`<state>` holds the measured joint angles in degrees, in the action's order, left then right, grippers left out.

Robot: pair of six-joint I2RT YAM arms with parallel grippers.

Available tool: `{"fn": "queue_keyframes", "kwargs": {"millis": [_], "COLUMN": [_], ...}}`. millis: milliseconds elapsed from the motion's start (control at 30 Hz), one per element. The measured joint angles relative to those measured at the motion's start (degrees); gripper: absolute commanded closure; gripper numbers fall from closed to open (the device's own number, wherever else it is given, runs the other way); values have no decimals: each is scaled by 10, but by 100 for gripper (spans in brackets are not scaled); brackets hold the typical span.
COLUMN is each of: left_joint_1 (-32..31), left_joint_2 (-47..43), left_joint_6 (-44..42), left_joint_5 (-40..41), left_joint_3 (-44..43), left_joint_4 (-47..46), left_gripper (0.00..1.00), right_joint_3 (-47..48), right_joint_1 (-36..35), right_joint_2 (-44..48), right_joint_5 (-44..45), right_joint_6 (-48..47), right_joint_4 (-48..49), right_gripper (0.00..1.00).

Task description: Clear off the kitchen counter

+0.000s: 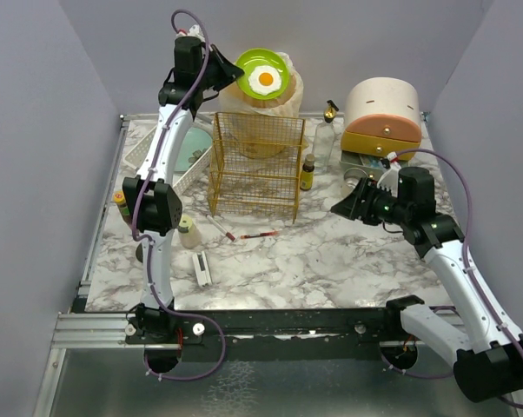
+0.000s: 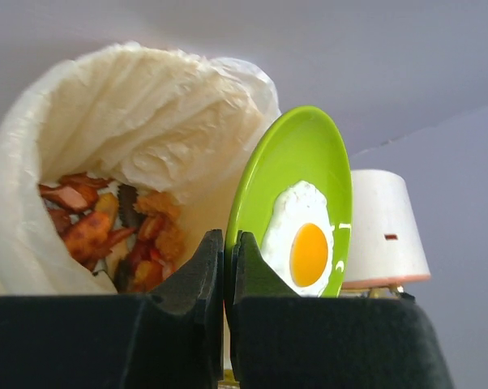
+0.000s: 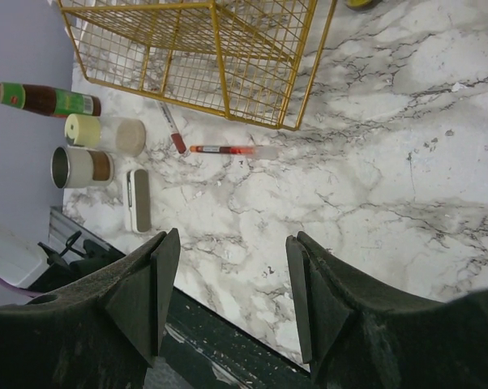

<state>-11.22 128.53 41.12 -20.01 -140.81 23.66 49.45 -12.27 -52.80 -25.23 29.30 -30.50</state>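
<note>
- Firmly, the left gripper [image 2: 228, 247] pinches the rim of a green plate [image 2: 297, 162], its fingers pressed together on the edge.
- That plate is tilted, and a fried egg [image 2: 305, 243] lies against its face.
- Plate and gripper are raised at the far side, just beside a bin [image 2: 130, 113] lined with a white bag; browned food scraps [image 2: 106, 223] lie inside the bin.
- The right gripper [image 3: 232, 243] hangs over the right part of the kitchen counter [image 1: 331, 261], fingers spread and holding nothing.
- The kitchen counter, white marble with grey veins, stretches from the arm bases to the far wall.
- A yellow wire rack [image 1: 257, 161] stands on the counter at the far middle.
- Near the rack lie a red pen [image 1: 260, 234] and a second pen [image 1: 220, 228].
- Further left stand a small jar [image 1: 188, 233] and a sauce bottle [image 1: 121, 204]; a white slotted tray [image 1: 170, 161] sits behind them.
- A cream and orange bread box [image 1: 383, 117] stands at the far right.
</note>
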Motion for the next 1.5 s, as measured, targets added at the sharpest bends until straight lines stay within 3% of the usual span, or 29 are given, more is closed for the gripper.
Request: {"fn": "queue_keyframes", "kwargs": {"millis": [333, 567, 900, 1100, 1300, 1500], "left_joint_1": [3, -24, -110, -120, -115, -109], "left_joint_2": [14, 14, 14, 15, 15, -23], "left_joint_6": [-66, -200, -419, -497, -515, -459], "left_joint_5": [102, 216, 380, 440, 477, 478], "left_joint_3": [-2, -2, 5, 12, 12, 46], "left_joint_4": [-54, -90, -159, -192, -199, -146], "left_gripper": [100, 100, 100, 100, 100, 100], "right_joint_3": [7, 9, 9, 9, 9, 9], "right_joint_1": [0, 0, 0, 0, 0, 0], "right_joint_2": [7, 10, 11, 11, 11, 11], "right_joint_5": [11, 28, 34, 36, 36, 35], "right_joint_6": [-13, -27, -34, -37, -39, -38], "right_joint_4": [-26, -40, -48, -53, -52, -50], "right_gripper": [38, 38, 38, 38, 38, 38]}}
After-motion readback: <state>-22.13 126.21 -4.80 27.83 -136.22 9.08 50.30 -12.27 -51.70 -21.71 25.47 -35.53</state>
